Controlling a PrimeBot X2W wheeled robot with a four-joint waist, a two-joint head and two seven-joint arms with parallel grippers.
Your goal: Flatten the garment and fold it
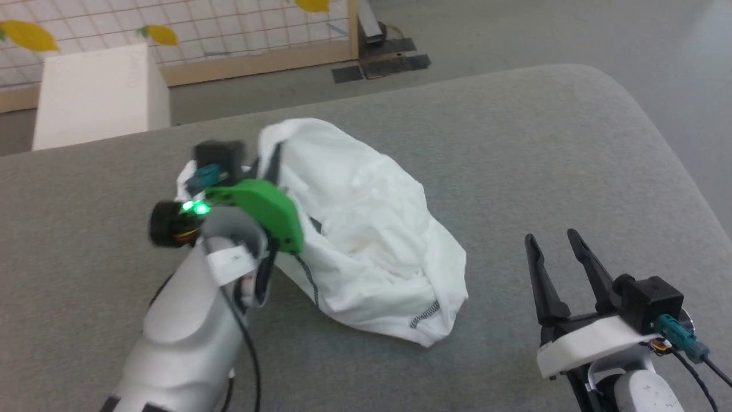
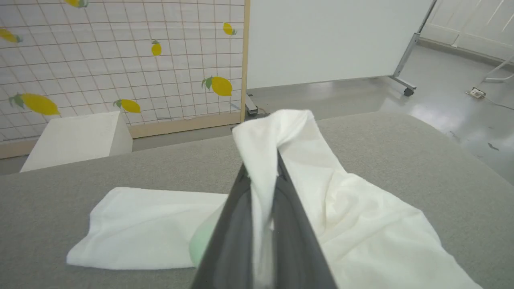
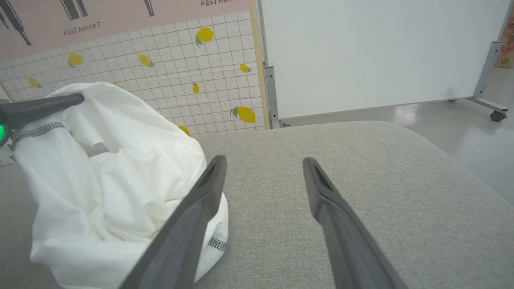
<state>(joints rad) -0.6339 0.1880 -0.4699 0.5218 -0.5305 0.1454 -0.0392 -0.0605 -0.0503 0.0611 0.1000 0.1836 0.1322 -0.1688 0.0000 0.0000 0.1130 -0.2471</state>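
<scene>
One white garment (image 1: 366,229) bunched on grey surface (image 1: 514,143), left pincer (image 2: 262,164) gripping it, right pincer (image 1: 551,236) wide

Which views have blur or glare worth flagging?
Head view: left gripper and its wrist smeared by blur, green light blooming, shirt nearly blown out. Left wrist view: fingers soft, too close to the lens; glare on the floor. Right wrist view: sharpest, right gripper crisp, mild floor sheen at right.
</scene>
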